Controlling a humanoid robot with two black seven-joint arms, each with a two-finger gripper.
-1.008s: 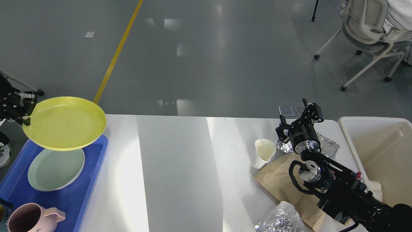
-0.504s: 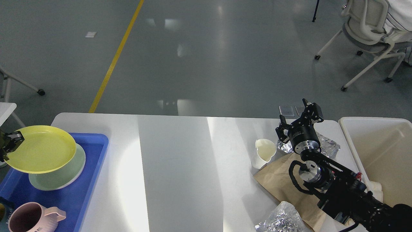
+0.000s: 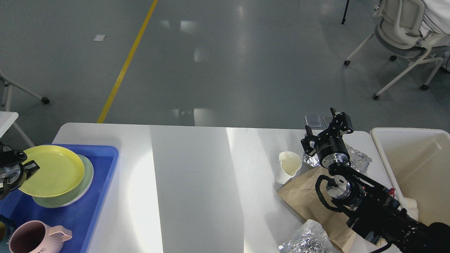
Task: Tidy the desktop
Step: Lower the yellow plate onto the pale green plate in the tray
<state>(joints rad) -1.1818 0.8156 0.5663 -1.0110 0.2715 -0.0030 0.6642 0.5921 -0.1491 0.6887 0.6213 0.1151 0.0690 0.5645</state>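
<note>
The white desktop (image 3: 197, 182) fills the lower view. At its left a blue tray (image 3: 105, 165) holds a pale green plate (image 3: 82, 188), with a yellow plate held above it, and a pink mug (image 3: 31, 239). My left gripper (image 3: 24, 161) is at the yellow plate's left rim, its fingers closed on it. At the right stand a white cup (image 3: 290, 167), a brown paper bag (image 3: 309, 200) and crumpled foil (image 3: 357, 160). My right gripper (image 3: 327, 127) hovers open and empty above that foil.
An off-white tub (image 3: 415, 165) stands at the right edge of the table. More crumpled foil (image 3: 306, 242) lies at the front right. A small dark-and-yellow thing (image 3: 2, 230) shows at the tray's left edge. An office chair (image 3: 404, 31) stands on the floor behind.
My left gripper lowered the yellow plate toward the green plate in the tray. The right arm has not moved.
</note>
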